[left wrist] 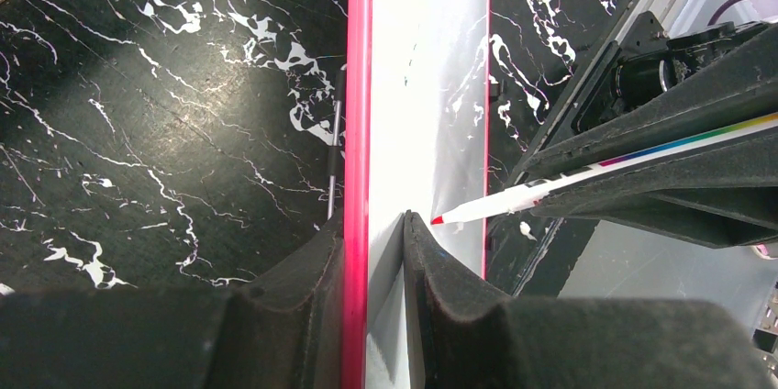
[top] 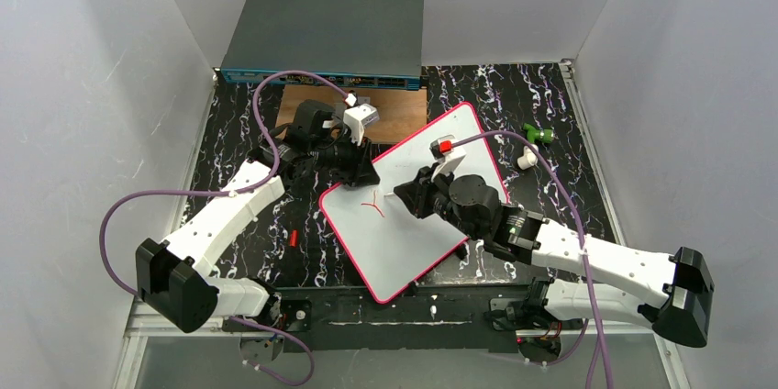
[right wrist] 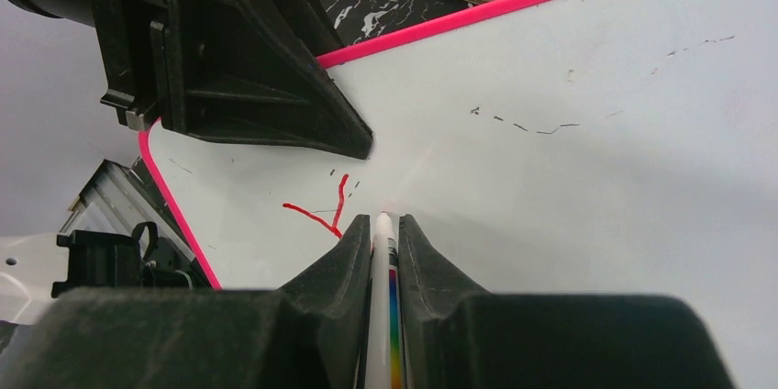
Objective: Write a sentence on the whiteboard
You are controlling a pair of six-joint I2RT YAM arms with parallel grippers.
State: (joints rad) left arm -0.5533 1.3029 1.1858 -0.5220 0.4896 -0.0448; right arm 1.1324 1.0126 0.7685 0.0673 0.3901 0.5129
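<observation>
The whiteboard (top: 404,242), white with a pink-red rim, lies tilted in the middle of the table. My left gripper (top: 362,169) is shut on its far-left edge; in the left wrist view the fingers (left wrist: 372,219) pinch the pink rim and the white face (left wrist: 422,86). My right gripper (top: 404,194) is shut on a white marker with a rainbow stripe (right wrist: 381,251), its red tip (left wrist: 438,219) at the board's face (right wrist: 569,187). A red Y-like mark (right wrist: 330,210) sits just left of the tip and also shows in the top view (top: 374,203).
A grey network switch (top: 326,36) stands at the back, with a brown wooden board (top: 404,114) in front of it. A green piece (top: 539,135) and a white cap (top: 526,159) lie right of the whiteboard. A small red bit (top: 293,238) lies on the table at the left.
</observation>
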